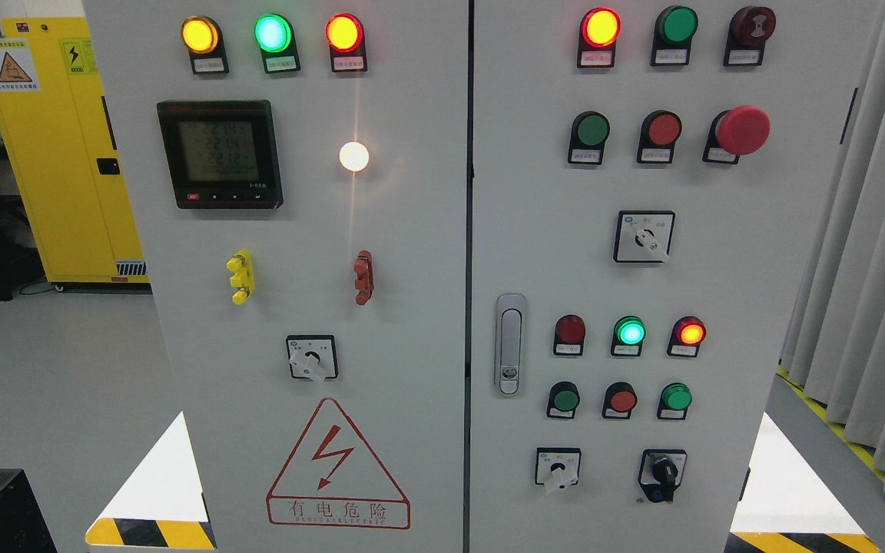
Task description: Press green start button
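Green push buttons show in several spots on the right door of the grey control cabinet [412, 384], and which 1 is the start button cannot be told, labels too small to read. 1 green button [591, 130] sits in the upper row beside a red button [662, 129] and a big red mushroom stop [742, 130]. 2 more sit in the lower row: green at left [565, 399], red in the middle [622, 400], green at right [675, 397]. Just above that row are 3 lamps: dark red [569, 330], lit green [629, 332], lit red-orange [690, 333]. Top of the right door: lit red lamp [600, 28], unlit green [677, 25], dark red buzzer-like unit [752, 24]. White selector switch [644, 238] mid-door, another white one [558, 469] and a black one [663, 471] near the bottom. Door latch handle [510, 344] at the door's left edge.

Left door: yellow, green, red lamps lit on top, a digital meter [220, 153], a lit white lamp [353, 156], a yellow handle [240, 276], a red handle [364, 277], a selector, and a red lightning warning triangle [337, 468].

Neither robot hand nor arm appears in the head view, so finger state cannot be told. Yellow cabinet [58, 153] stands at far left, grey curtain [873, 269] at right.
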Action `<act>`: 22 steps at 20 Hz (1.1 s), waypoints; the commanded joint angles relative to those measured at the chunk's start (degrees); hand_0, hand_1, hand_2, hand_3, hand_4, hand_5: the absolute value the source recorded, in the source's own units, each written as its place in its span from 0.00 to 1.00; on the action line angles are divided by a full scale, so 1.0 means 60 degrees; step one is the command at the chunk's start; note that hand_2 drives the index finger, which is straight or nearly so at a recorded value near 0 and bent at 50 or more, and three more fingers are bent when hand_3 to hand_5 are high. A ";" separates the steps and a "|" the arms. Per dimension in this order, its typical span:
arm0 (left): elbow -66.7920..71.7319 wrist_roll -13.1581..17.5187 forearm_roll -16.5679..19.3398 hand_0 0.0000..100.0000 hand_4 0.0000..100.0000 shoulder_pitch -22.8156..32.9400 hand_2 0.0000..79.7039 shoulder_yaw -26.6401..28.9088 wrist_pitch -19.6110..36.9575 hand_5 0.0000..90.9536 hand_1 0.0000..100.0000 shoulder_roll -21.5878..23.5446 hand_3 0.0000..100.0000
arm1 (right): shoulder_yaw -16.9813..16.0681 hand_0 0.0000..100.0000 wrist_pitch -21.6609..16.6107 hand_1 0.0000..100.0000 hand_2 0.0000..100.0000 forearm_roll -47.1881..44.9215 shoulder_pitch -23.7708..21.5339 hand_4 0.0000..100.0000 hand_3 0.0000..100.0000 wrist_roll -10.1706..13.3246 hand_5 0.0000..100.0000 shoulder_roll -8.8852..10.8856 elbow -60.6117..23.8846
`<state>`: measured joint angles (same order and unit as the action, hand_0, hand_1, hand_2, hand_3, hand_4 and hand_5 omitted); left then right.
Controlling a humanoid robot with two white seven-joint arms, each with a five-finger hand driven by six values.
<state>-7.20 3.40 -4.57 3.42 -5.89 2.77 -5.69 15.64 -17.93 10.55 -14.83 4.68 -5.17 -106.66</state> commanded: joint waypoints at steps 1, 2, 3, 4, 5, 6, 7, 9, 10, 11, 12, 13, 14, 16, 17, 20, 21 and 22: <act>0.0000 0.0004 0.0000 0.12 0.00 0.0002 0.00 0.0000 -0.0008 0.00 0.56 -0.0004 0.00 | 0.0015 0.58 0.0000 0.75 0.00 -0.0001 0.0026 0.11 0.04 -0.0019 0.07 -0.0003 0.0023; 0.0000 0.0004 0.0014 0.12 0.00 0.0002 0.00 0.0000 -0.0008 0.00 0.56 -0.0004 0.00 | 0.0015 0.58 0.0000 0.75 0.00 -0.0001 0.0026 0.11 0.04 -0.0019 0.07 -0.0003 0.0009; 0.0000 0.0004 0.0000 0.12 0.00 0.0002 0.00 0.0000 -0.0008 0.00 0.56 -0.0004 0.00 | 0.0000 0.58 -0.0014 0.75 0.00 0.0014 0.0026 0.11 0.04 -0.0019 0.07 -0.0003 0.0008; 0.0000 0.0004 0.0000 0.12 0.00 0.0002 0.00 0.0000 -0.0008 0.00 0.56 -0.0004 0.00 | 0.0000 0.58 -0.0014 0.75 0.00 -0.0001 0.0026 0.11 0.04 -0.0019 0.07 -0.0003 0.0008; 0.0000 0.0004 0.0000 0.12 0.00 0.0002 0.00 0.0000 -0.0008 0.00 0.56 -0.0004 0.00 | 0.0000 0.58 -0.0014 0.75 0.00 0.0014 0.0026 0.11 0.04 -0.0019 0.07 -0.0003 -0.0006; 0.0000 0.0004 0.0000 0.12 0.00 0.0002 0.00 0.0000 -0.0008 0.00 0.56 0.0011 0.00 | 0.0000 0.58 -0.0014 0.75 0.00 -0.0001 0.0026 0.11 0.04 -0.0019 0.07 -0.0003 -0.0006; 0.0000 0.0004 0.0000 0.12 0.00 0.0002 0.00 0.0000 -0.0008 0.00 0.56 0.0011 0.00 | 0.0000 0.58 -0.0014 0.75 0.00 0.0014 0.0026 0.11 0.04 -0.0019 0.07 -0.0003 -0.0006; 0.0000 -0.0010 0.0000 0.12 0.00 0.0002 0.00 0.0000 -0.0008 0.00 0.56 -0.0004 0.00 | -0.0014 0.58 -0.0014 0.75 0.00 0.0174 0.0026 0.11 0.04 -0.0019 0.07 -0.0003 -0.0006; 0.0000 0.0004 0.0000 0.12 0.00 0.0002 0.00 0.0000 -0.0008 0.00 0.56 -0.0004 0.00 | -0.0072 0.57 -0.0029 0.75 0.00 0.0378 0.0040 0.11 0.04 -0.0019 0.07 -0.0003 -0.0006; 0.0000 0.0004 0.0000 0.12 0.00 0.0002 0.00 0.0000 -0.0008 0.00 0.56 -0.0004 0.00 | -0.0131 0.56 -0.0043 0.76 0.00 0.0656 0.0069 0.11 0.04 -0.0019 0.07 -0.0003 -0.0006; 0.0000 0.0004 0.0000 0.12 0.00 0.0002 0.00 0.0000 -0.0008 0.00 0.56 -0.0004 0.00 | -0.0219 0.53 -0.0087 0.76 0.00 0.0978 0.0084 0.12 0.06 -0.0033 0.07 -0.0003 -0.0006; 0.0000 0.0004 0.0000 0.12 0.00 0.0002 0.00 0.0000 -0.0008 0.00 0.56 -0.0004 0.00 | -0.0278 0.52 -0.0102 0.76 0.00 0.1314 0.0099 0.12 0.07 -0.0048 0.07 0.0012 -0.0021; 0.0000 0.0004 0.0000 0.12 0.00 0.0002 0.00 0.0000 -0.0008 0.00 0.56 -0.0004 0.00 | -0.0293 0.50 -0.0102 0.77 0.00 0.1709 0.0157 0.13 0.08 -0.0033 0.07 -0.0003 -0.0021; 0.0000 0.0004 0.0000 0.12 0.00 0.0002 0.00 0.0000 -0.0008 0.00 0.56 -0.0004 0.00 | -0.0496 0.49 -0.0088 0.78 0.00 0.2879 0.0318 0.13 0.09 -0.0004 0.07 -0.0003 -0.0021; 0.0000 0.0004 0.0000 0.12 0.00 0.0002 0.00 0.0000 -0.0008 0.00 0.56 -0.0004 0.00 | -0.0686 0.43 -0.0087 0.79 0.00 0.3451 0.0377 0.21 0.14 0.0025 0.13 -0.0003 -0.0021; 0.0000 0.0004 0.0014 0.12 0.00 0.0002 0.00 -0.0014 -0.0008 0.00 0.56 -0.0004 0.00 | -0.1009 0.47 -0.0058 0.81 0.00 0.5091 0.0625 0.48 0.34 0.0668 0.36 -0.0017 -0.0021; 0.0000 0.0004 0.0000 0.12 0.00 0.0002 0.00 0.0000 -0.0008 0.00 0.56 -0.0004 0.00 | -0.1214 0.47 -0.0044 0.81 0.00 0.5619 0.0713 0.54 0.40 0.0829 0.45 -0.0032 -0.0021; 0.0000 0.0004 0.0000 0.12 0.00 0.0002 0.00 0.0000 -0.0008 0.00 0.56 -0.0004 0.00 | -0.1419 0.46 -0.0058 0.82 0.00 0.6161 0.0772 0.67 0.54 0.0947 0.68 -0.0047 -0.0035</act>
<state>-7.20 3.43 -4.56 3.43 -5.90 2.77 -5.69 12.74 -18.47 32.22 -12.24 7.81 -5.21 -106.74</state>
